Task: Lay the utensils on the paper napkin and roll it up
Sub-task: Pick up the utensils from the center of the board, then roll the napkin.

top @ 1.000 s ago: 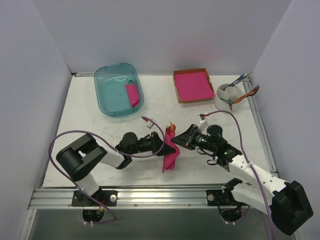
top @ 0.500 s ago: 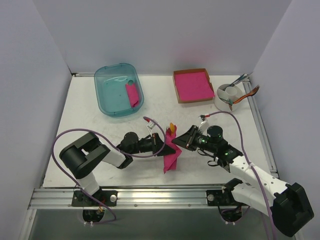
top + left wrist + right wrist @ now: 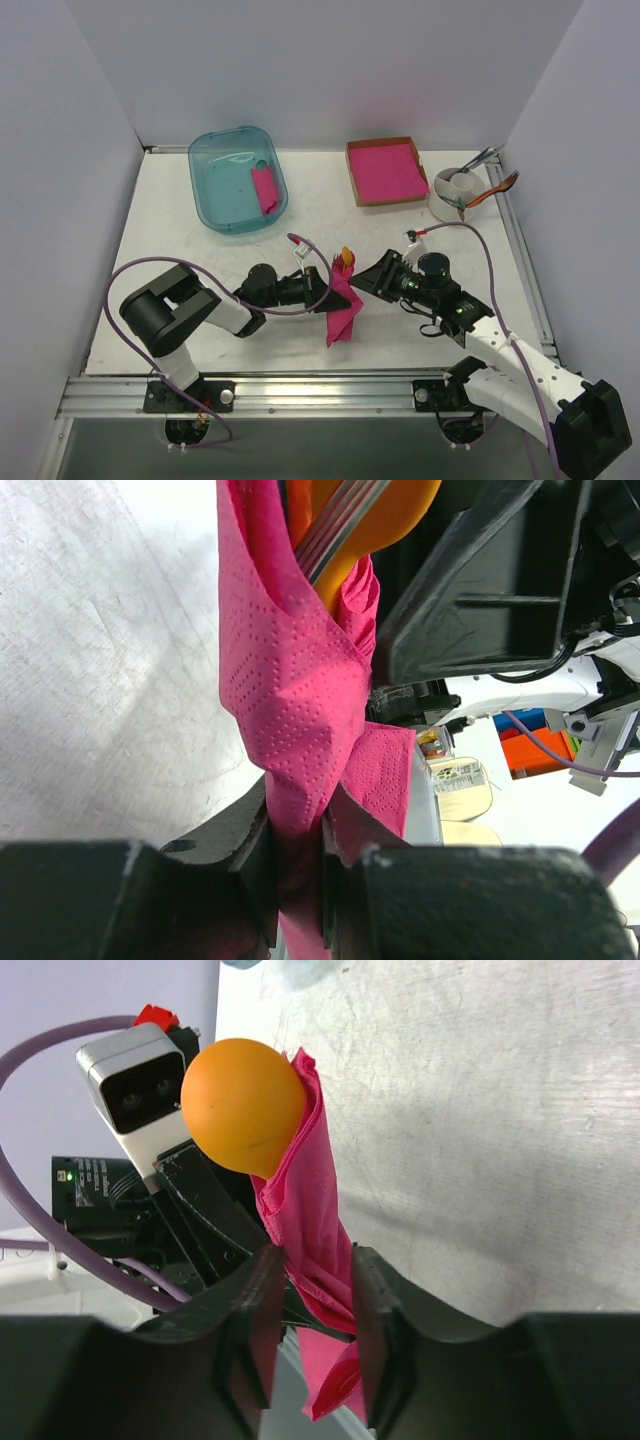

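The teal tub (image 3: pixel 205 190), upper left on the counter (image 3: pixel 170 250), contains one pink roll (image 3: pixel 265 190); the cardboard box (image 3: pixel 351 175) right of it holds a stack of pink sheets (image 3: pixel 387 170); the white bowl (image 3: pixel 441 195) at upper right holds teal-handled cutlery (image 3: pixel 478 158). At centre the paper napkin (image 3: pixel 342 315) wraps the orange spoon (image 3: pixel 243 1105) and the fork (image 3: pixel 340 520). The left gripper (image 3: pixel 298 825) pinches its lower end; the right gripper (image 3: pixel 312 1280) stands slightly open around it.

Bright, even light from overhead washes the white table (image 3: pixel 180 230), leaving only soft grey shadows beneath the arms and no harsh glare. Both wrist views blur to dark along their bottom edge, yet the paper napkin (image 3: pixel 300 710) shows its dimples crisply.
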You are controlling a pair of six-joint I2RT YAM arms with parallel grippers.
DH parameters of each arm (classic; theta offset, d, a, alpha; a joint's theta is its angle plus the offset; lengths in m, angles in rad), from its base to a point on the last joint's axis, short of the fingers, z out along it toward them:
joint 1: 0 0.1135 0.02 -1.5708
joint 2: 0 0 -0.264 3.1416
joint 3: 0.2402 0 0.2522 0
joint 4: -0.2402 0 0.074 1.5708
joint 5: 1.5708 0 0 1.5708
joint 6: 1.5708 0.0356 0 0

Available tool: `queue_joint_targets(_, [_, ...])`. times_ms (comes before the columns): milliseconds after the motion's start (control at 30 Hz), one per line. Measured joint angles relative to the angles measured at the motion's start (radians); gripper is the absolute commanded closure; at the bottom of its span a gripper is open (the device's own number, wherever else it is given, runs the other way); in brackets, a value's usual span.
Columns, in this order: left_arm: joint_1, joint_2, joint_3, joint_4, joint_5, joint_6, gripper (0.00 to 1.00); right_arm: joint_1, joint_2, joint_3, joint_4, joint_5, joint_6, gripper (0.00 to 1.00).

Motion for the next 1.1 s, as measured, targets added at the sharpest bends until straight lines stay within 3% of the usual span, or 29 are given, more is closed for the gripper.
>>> queue_joint_targets(167, [0.002,0.0,0.0,0.0,0.001,-0.005,0.96,0.0,-0.011,0.011,-0.034,0.035,-0.042,0.33])
queue_joint_targets(400, [0.002,-0.004,0.0,0.0,0.014,-0.025,0.96,0.0,-0.023,0.011,0.005,0.032,-0.12,0.21])
queue_joint_targets(600, [0.001,-0.031,0.0,0.0,0.02,-0.05,0.96,0.0,0.014,0.011,0.072,0.008,-0.163,0.24])
queue_joint_targets(733, [-0.005,-0.045,0.0,0.0,0.023,-0.063,0.96,0.0,0.028,0.009,0.122,-0.018,-0.18,0.35])
queue_joint_targets(933, [-0.018,-0.047,0.0,0.0,0.029,-0.086,0.96,0.0,0.04,0.006,0.184,-0.059,-0.194,0.39])
queue_joint_targets(1033, [-0.018,-0.047,0.001,0.0,0.036,-0.103,0.96,0.0,0.056,0.004,0.2,-0.082,-0.201,0.51])
queue_joint_targets(1100, [-0.018,-0.047,0.005,0.0,0.04,-0.111,0.96,0.0,0.061,0.002,0.208,-0.095,-0.206,0.53])
